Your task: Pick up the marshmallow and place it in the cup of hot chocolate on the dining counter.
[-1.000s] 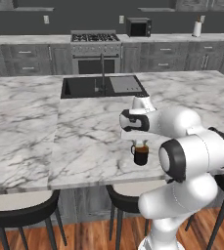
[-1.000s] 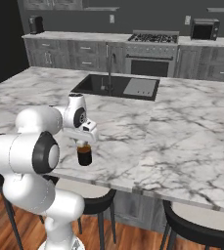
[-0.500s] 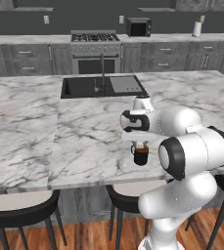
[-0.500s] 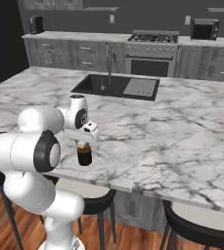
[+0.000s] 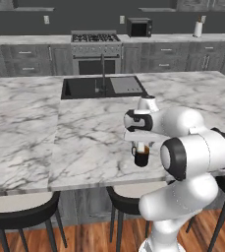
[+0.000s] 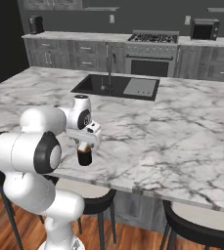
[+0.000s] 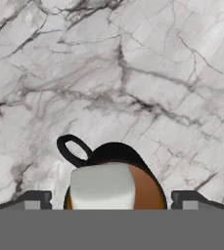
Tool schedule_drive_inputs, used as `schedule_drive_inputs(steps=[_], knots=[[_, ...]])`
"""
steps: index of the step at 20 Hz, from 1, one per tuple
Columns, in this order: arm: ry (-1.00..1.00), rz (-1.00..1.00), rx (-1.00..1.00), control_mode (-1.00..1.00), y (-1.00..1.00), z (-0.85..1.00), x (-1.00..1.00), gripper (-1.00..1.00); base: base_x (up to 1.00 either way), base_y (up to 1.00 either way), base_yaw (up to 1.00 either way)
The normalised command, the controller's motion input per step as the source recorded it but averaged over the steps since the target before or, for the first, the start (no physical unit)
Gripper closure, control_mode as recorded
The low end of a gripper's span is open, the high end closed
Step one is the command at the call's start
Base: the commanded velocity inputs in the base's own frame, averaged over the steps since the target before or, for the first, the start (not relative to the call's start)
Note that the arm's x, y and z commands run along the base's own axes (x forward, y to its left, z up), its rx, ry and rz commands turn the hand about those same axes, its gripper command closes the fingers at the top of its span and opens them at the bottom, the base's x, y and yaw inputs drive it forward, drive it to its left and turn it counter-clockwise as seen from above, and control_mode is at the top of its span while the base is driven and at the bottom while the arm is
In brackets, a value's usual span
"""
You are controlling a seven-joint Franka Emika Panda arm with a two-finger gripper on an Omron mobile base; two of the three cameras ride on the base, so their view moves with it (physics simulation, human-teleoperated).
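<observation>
Gripper (image 7: 111,205) sits directly over the cup of hot chocolate (image 7: 114,161), pointing down at it. In the hand view the two fingertips (image 7: 33,200) stand wide apart at the lower corners, with open space between each tip and the marshmallow (image 7: 102,186); the gripper is spread and grips nothing. The marshmallow, a white squarish block, lies within the cup's rim outline against the orange-brown liquid, which shows to its right; whether it floats on the liquid or is just above it cannot be told. The cup's handle loops toward the upper left in the hand view. In the left base view the cup (image 5: 141,155) stands on the dining counter (image 5: 45,142), a marble surface, near its front edge, with the gripper (image 5: 140,145) just above it and a pale patch at the cup's mouth. In the right base view the cup (image 6: 84,156) is again near the front edge of the surface (image 6: 182,146), under the gripper (image 6: 85,145). Black sink (image 5: 84,88) with tall faucet (image 5: 103,74) lies further back in the same slab, well apart from the cup. Behind it: stove (image 5: 96,38) and microwave (image 5: 139,27) on the rear worktop. Black stools (image 6: 196,227) stand below the counter's front edge.
</observation>
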Motion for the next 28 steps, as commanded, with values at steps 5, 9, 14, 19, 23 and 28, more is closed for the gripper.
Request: schedule_drive_inputs(steps=[5, 9, 14, 19, 23, 28], knots=[[-0.13, 0.00, 0.03, -1.00, 0.00, 0.21, -0.02, -1.00, 0.00, 0.00, 0.00], [-0.19, 0.00, 0.01, -1.00, 0.00, 0.62, -0.38, -1.00, 0.00, 0.00, 0.00], [-0.12, 0.00, 0.00, -1.00, 0.00, 0.57, -0.37, -1.00, 0.00, 0.00, 0.00], [-0.03, 0.00, 0.00, -1.00, 0.00, 0.63, -0.23, -1.00, 0.00, 0.00, 0.00], [-0.05, 0.00, 0.00, -1.00, 0.00, 0.58, -0.44, -1.00, 0.00, 0.00, 0.00], [-0.04, 0.00, 0.00, -1.00, 0.00, 0.67, -0.52, -1.00, 0.00, 0.00, 0.00]])
